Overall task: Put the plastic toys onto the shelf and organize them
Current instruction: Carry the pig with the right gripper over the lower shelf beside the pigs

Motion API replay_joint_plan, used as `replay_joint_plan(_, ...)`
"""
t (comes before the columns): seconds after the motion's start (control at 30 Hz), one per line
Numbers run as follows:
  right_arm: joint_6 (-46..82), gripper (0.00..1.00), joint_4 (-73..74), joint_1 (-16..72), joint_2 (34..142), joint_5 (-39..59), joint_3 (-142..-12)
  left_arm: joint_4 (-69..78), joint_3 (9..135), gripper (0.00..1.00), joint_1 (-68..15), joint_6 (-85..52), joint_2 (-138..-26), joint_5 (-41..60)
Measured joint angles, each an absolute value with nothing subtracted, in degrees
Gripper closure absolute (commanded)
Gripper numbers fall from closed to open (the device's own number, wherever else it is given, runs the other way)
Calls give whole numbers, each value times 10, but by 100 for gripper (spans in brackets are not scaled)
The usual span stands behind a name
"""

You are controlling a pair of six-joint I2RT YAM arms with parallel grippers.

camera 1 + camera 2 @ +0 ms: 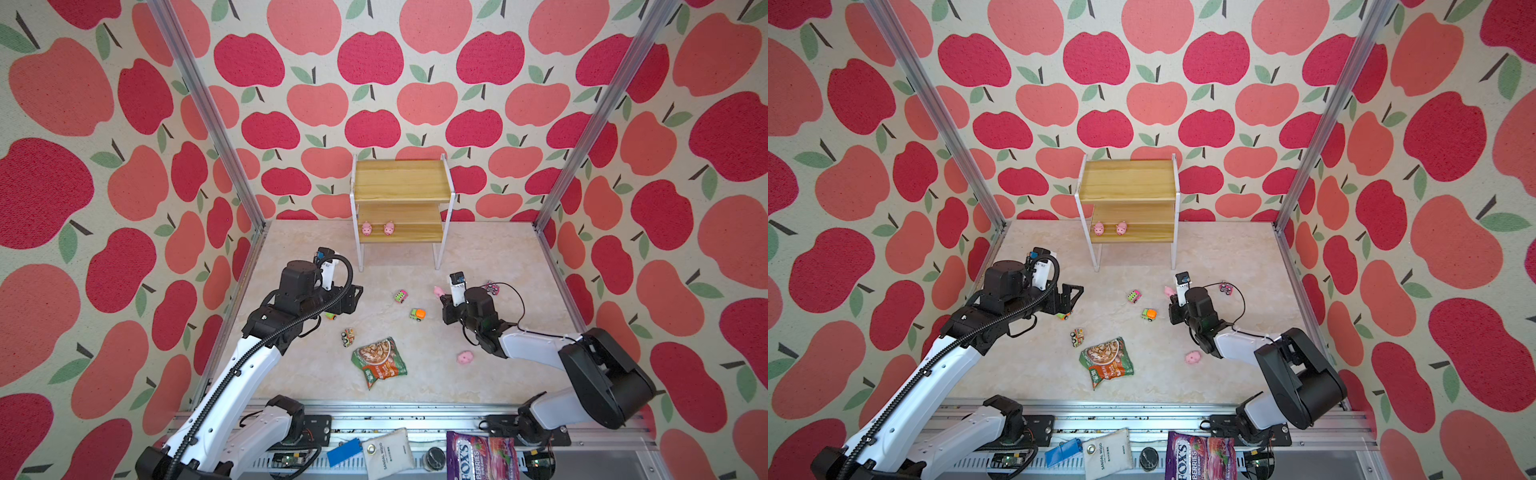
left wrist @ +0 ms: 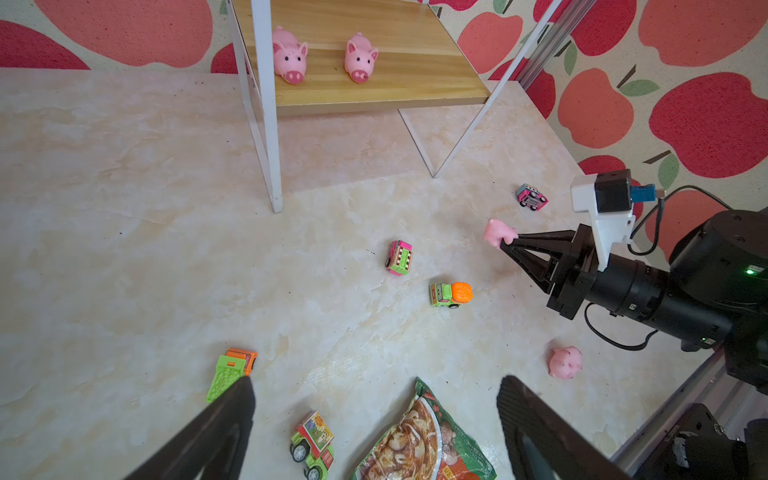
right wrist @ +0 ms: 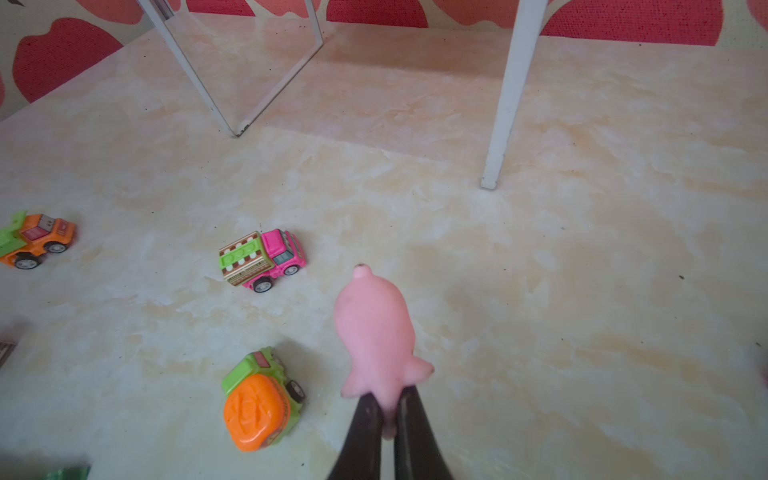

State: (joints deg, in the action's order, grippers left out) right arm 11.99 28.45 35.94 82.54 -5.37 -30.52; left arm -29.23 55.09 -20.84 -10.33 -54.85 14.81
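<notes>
The shelf (image 1: 401, 199) stands at the back with two pink pigs (image 1: 366, 228) (image 1: 389, 227) on its lower board. Low over the table in front of the shelf's right leg, my right gripper (image 3: 388, 399) is shut on a third pig (image 3: 376, 328) by its head end. Another pig (image 1: 465, 357) lies on the table beside the right arm. Trucks lie scattered: a pink-and-green one (image 1: 400, 296), an orange-topped one (image 1: 417, 314), a pink one (image 1: 491, 287), a green one (image 1: 348, 336) and an orange-and-green one (image 2: 232, 368). My left gripper (image 2: 374, 390) hangs open and empty above that last truck.
A green-and-orange snack packet (image 1: 379, 362) lies at the table's front middle. On the front rail lie a blue card (image 1: 344, 452), a white sachet (image 1: 388, 455) and a purple candy bag (image 1: 482, 457). Apple-print walls close in the left, right and back.
</notes>
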Motion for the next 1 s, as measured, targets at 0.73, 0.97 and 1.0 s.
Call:
replay_joint_plan(0.73,215,93,73,448,1022,-255,-739,-293,551,8,-209,-103,-528,133)
replay_joint_plan(0.97,224,92,47,448,1089,-317,-830,-293,551,8,-197,-98,-519,126)
replay_joint_plan(1.0,225,92,44,448,1097,-322,-839,-293,551,8,-194,-97,-516,125)
